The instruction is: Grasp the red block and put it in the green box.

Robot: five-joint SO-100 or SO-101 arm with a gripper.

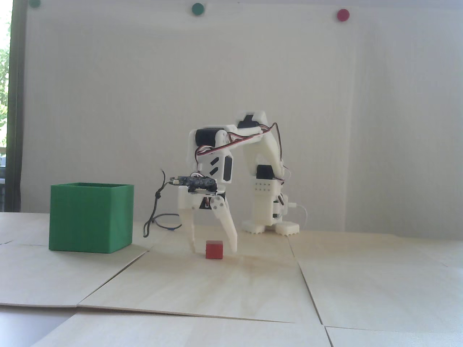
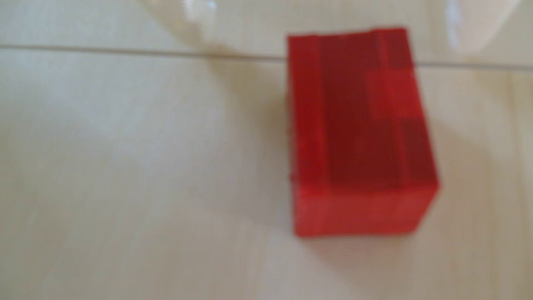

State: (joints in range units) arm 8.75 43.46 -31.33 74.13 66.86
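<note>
The small red block sits on the light wooden table in the fixed view. My white gripper is open and lowered to the table, one finger on each side of the block, with a gap on the left side. In the blurred wrist view the red block fills the right centre, and the two white fingertips show at the top edge, apart from the block. The green box stands open-topped on the table to the left of my gripper in the fixed view.
The arm's white base stands behind the block against the white wall. A dark cable hangs from the wrist between box and gripper. Seams between table panels run across the surface. Round dots are on the wall.
</note>
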